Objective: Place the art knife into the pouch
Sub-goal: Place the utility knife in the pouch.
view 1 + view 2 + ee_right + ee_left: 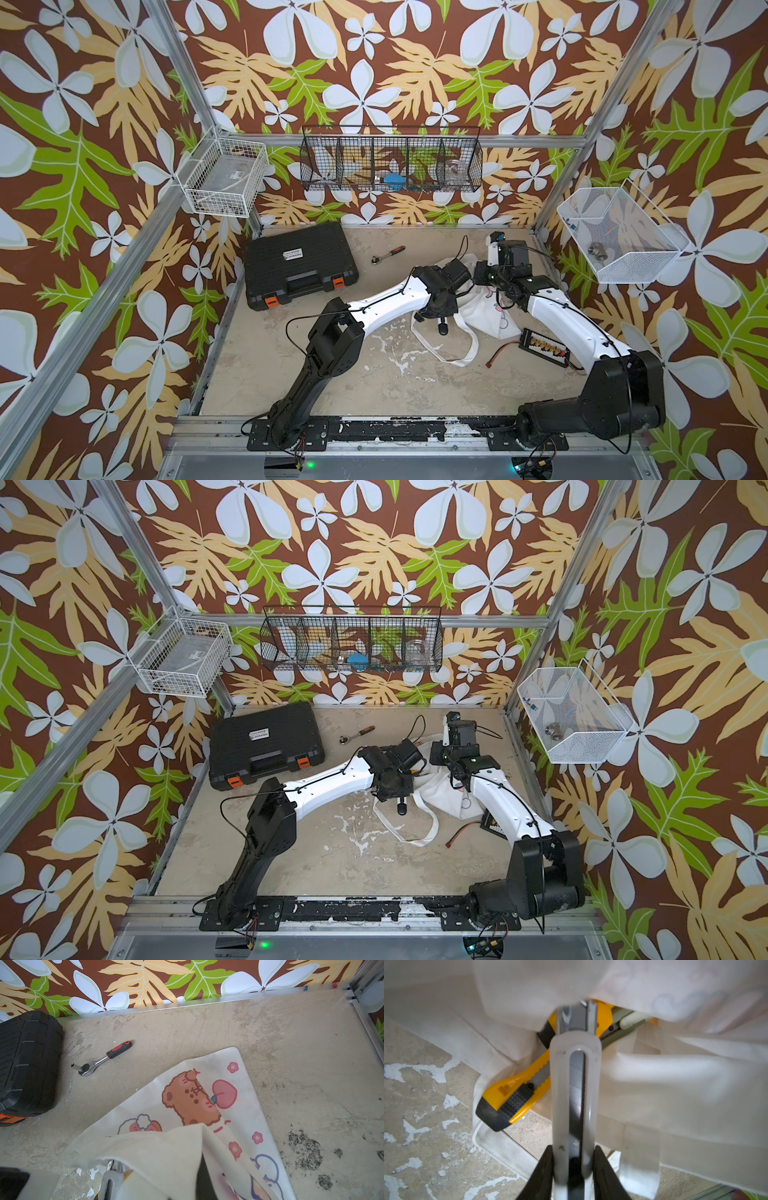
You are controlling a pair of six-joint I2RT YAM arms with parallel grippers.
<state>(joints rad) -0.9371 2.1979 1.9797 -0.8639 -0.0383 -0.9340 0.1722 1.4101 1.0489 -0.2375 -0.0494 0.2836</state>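
At the pouch [654,1084] mouth, left claw [573,1159] clamping white art knife [560,1088], right claw [484,274] pinching pouch cloth.

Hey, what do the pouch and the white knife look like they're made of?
Pouch: soft matte woven cloth, probably cotton, since it folds and creases. White knife: smooth, glossy plastic body; the dark segmented blade in its slot looks like metal.

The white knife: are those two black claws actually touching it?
Touching. The left wrist view shows the black fingers of the left gripper pressed against both sides of the white art knife, no gap visible.
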